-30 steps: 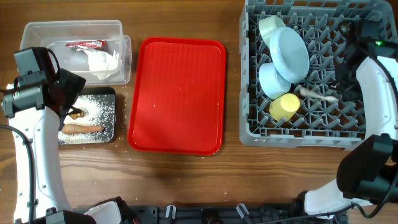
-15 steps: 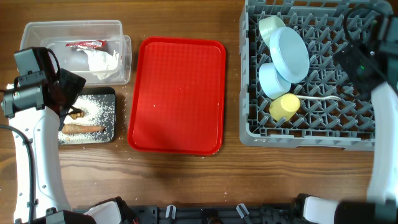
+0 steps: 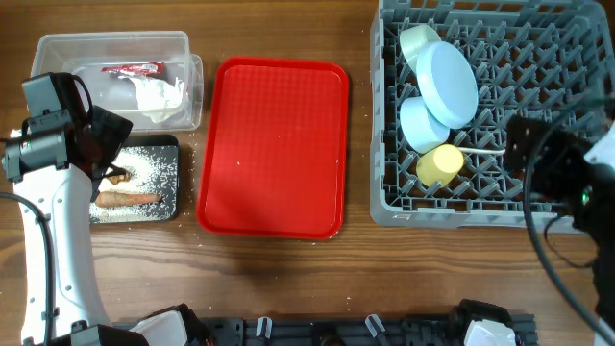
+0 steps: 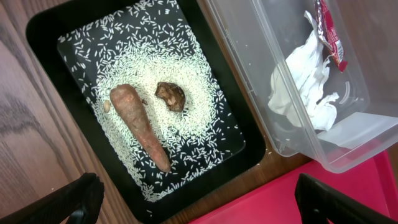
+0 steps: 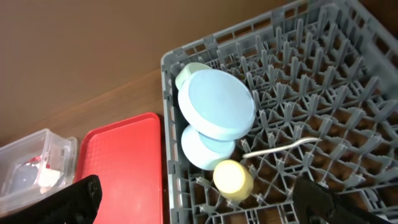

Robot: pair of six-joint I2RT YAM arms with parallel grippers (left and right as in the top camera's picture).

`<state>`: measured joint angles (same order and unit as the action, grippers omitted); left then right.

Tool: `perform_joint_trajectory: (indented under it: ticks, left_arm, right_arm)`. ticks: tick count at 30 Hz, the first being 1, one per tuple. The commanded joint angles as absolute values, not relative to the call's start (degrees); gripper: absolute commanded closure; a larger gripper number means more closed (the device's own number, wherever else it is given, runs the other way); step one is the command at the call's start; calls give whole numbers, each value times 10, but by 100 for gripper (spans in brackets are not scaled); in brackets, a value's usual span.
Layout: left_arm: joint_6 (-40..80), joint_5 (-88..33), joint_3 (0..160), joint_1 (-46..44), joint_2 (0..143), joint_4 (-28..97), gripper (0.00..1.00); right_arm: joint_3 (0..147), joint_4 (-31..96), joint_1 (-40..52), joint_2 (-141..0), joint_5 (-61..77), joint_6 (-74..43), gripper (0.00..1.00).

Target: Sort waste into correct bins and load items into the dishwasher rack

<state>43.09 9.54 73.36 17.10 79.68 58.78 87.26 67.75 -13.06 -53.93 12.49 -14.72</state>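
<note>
Dishwasher rack (image 3: 461, 213) at the right end of the wooden table (image 3: 288, 279), loaded along its left side. Pale blue plate (image 3: 449, 79) stands propped on edge among the pegs. One pale bowl (image 3: 413, 38) is tucked behind the plate at the far left corner. Second bowl (image 3: 417, 123) sits on the plate's near side, touching it. Yellow cup (image 3: 439, 165) lies on its side just beside that bowl. White spoon (image 3: 483, 151) lies flat across the pegs, one end near the cup, nothing gripping it. Right gripper (image 5: 196, 193) hangs above the rack's near right part, fingers spread out to the edges of its wrist view, nothing between them. Left gripper (image 4: 199, 190) is also wide open and empty, hanging over the black tray (image 4: 43, 46). In that tray: a scatter of white crumbs (image 4: 199, 68), brown sausage-like stick (image 4: 140, 127), and small brown lump (image 4: 170, 96) just beside the stick. Clear tub (image 4: 249, 68) alongside the tray holds crumpled white napkin (image 4: 298, 87) and red-and-white wrapper (image 4: 329, 34). Flat red serving tray (image 3: 274, 149) lies between the bins and the rack.
</note>
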Motion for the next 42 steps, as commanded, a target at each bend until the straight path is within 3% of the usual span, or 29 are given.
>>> perform_joint_trajectory:
  ticks: [1, 7, 11, 19, 29, 37, 42]
  left_arm:
    - [422, 97, 737, 171, 792, 588, 0]
    - [422, 97, 737, 171, 792, 588, 0]
    - [422, 97, 737, 171, 792, 588, 0]
    - [422, 97, 737, 171, 792, 588, 0]
    - [422, 97, 737, 171, 792, 588, 0]
    - [422, 97, 737, 171, 792, 588, 0]
    - [422, 97, 737, 171, 792, 588, 0]
  right_arm:
    - [882, 687, -131, -514, 87, -132, 0]
    - [867, 675, -131, -498, 83, -89, 0]
    - [786, 587, -131, -472, 84, -90, 0]
    - [415, 227, -119, -288, 105, -94, 0]
    - [99, -15, -67, -114, 84, -121, 0]
    - [5, -60, -40, -48, 70, -122, 0]
    - [3, -6, -34, -2, 70, -122, 0]
